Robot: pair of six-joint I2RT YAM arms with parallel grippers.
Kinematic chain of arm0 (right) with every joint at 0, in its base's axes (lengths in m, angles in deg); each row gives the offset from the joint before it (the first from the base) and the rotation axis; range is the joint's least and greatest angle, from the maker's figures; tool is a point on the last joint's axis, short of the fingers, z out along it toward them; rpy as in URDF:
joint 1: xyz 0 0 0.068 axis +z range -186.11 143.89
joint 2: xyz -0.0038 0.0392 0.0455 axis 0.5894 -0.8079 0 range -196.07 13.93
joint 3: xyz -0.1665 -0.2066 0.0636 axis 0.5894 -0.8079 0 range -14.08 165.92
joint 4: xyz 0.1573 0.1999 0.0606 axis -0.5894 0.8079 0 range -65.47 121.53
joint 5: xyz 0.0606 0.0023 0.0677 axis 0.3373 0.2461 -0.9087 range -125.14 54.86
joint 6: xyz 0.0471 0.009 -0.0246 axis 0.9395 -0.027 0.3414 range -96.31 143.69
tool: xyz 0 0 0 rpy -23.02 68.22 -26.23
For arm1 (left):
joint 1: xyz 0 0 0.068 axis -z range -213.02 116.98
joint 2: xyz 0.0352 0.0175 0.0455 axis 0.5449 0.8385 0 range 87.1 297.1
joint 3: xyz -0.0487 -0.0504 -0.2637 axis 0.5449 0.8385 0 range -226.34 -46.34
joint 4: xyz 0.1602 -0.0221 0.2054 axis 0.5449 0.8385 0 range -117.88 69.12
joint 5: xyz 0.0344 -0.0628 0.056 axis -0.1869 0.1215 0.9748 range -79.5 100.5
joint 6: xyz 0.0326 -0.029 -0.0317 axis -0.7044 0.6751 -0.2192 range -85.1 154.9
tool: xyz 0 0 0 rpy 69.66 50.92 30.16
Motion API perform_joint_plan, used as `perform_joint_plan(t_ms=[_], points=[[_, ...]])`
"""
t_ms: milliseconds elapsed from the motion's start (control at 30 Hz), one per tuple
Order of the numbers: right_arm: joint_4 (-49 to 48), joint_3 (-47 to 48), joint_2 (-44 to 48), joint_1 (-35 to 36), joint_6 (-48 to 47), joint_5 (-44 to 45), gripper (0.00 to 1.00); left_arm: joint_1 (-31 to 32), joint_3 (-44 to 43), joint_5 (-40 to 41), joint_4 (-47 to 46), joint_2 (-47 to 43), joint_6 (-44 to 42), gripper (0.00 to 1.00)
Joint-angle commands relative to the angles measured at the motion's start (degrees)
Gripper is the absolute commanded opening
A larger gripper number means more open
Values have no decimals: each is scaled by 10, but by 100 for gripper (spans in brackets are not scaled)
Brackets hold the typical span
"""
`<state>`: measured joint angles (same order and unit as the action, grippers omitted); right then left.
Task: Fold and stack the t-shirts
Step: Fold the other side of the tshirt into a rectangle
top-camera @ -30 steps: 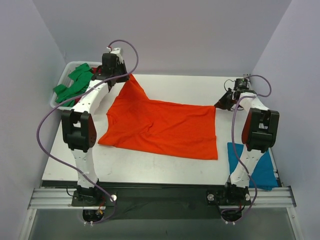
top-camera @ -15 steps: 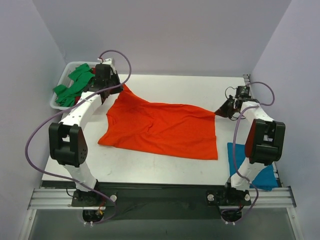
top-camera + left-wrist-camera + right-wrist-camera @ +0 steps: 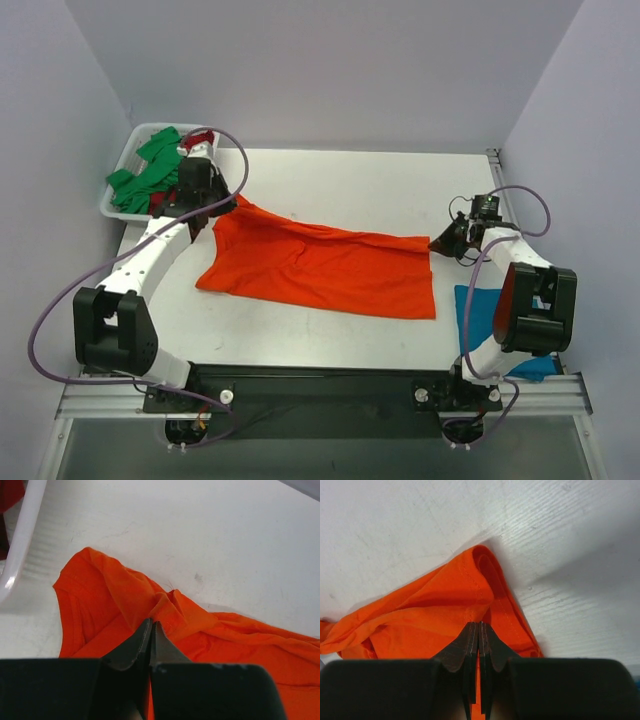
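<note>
Corners of orange t-shirt point(image 3: 320, 268) pinched in left tool point(image 3: 151, 624) and right tool point(image 3: 478, 625)

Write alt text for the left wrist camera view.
The left end effector, jaws closed, pinches a raised fold of an orange t-shirt lying crumpled on a white table. A white tray's rim runs along the left edge.

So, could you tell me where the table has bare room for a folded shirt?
Free: the far strip of table behind the orange t-shirt, and the near strip in front of it. Crowded: tray far left, teal t-shirt near right.
</note>
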<state>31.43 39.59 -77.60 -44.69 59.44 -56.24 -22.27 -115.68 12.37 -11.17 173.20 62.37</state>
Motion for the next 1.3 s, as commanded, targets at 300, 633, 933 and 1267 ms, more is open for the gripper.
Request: perform_joint_plan(t_ms=[300,633,933,1267], points=[[-10,-59,62,-8,-13,16,0,-8,79,58,29,-82,59,0],[-10,-78,80,-13,-16,16,0,-16,108,83,65,-123,76,0],[-11,-96,91,-14,-18,19,0,-17,166,69,65,-147,95,0],[9,-105,130,-14,-17,26,30,-17,218,46,46,-142,124,0]])
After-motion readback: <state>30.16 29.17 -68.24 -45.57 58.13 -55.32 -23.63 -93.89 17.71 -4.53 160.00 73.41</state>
